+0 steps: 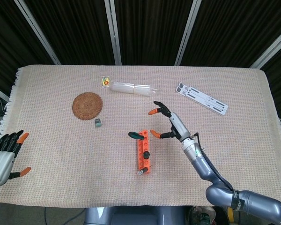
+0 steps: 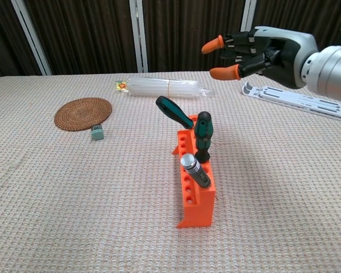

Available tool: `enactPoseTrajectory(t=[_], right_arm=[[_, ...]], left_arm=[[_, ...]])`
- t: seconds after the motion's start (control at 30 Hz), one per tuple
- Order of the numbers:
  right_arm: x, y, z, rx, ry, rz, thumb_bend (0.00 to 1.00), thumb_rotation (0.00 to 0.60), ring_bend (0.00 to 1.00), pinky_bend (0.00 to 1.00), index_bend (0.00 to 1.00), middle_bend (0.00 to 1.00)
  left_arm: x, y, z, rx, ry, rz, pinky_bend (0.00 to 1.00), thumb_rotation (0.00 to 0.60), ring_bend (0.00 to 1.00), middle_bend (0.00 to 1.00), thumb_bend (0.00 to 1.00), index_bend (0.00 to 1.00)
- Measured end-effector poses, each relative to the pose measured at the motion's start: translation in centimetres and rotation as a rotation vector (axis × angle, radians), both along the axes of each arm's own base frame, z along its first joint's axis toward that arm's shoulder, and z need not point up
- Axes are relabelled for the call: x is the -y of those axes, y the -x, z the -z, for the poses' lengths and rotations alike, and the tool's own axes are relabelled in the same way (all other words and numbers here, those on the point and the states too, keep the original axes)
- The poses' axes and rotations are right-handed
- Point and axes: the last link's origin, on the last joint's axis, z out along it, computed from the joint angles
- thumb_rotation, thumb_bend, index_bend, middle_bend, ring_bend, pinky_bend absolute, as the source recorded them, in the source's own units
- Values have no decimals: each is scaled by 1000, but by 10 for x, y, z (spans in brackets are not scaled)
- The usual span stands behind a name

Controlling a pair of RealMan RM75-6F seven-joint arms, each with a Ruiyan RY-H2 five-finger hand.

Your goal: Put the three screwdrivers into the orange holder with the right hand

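Note:
The orange holder (image 2: 196, 187) (image 1: 141, 156) stands mid-table. Three screwdrivers sit in it: a green-handled one (image 2: 175, 112) (image 1: 137, 135) leaning to the left at the far end, an upright green-and-black one (image 2: 203, 135) (image 1: 145, 154) behind the middle, and a silver-capped one (image 2: 194, 170) (image 1: 141, 172) tilted at the near end. My right hand (image 2: 256, 52) (image 1: 166, 123) hovers open above and to the right of the holder, fingers spread, holding nothing. My left hand (image 1: 7, 157) hovers open above the table's left front corner.
A round woven coaster (image 1: 87, 105) and a small grey block (image 1: 98, 123) lie at the left. A clear plastic tube pack (image 1: 132, 88) with a small yellow packet (image 1: 105, 81) sits at the back. A white perforated strip (image 1: 201, 98) lies at the back right.

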Motion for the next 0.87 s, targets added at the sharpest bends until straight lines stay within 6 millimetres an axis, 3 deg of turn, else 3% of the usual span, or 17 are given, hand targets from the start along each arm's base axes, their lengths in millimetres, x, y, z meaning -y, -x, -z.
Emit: enactPoseTrajectory(t=[0.23,0.53,0.7,0.87], right_arm=[[-6,33,-25,-335,232,-77,283,600,0,0,279,52],[-41,92,-50,-816,432,-162,195,600,0,0,143,20],[-78,138,-70,-1066,467,-122,181,600,0,0,104,0],[-112,168,-86,-1152,453,-38,180,600,0,0,92,0]], left_arm=[[-1,1,-2,-11,-42,10,0,600,0,0,19,11],[1,-2,-1,-4,-60,37,0,600,0,0,20,13],[4,3,2,10,-65,32,0,600,0,0,21,15],[7,7,5,19,-59,23,0,600,0,0,21,16]])
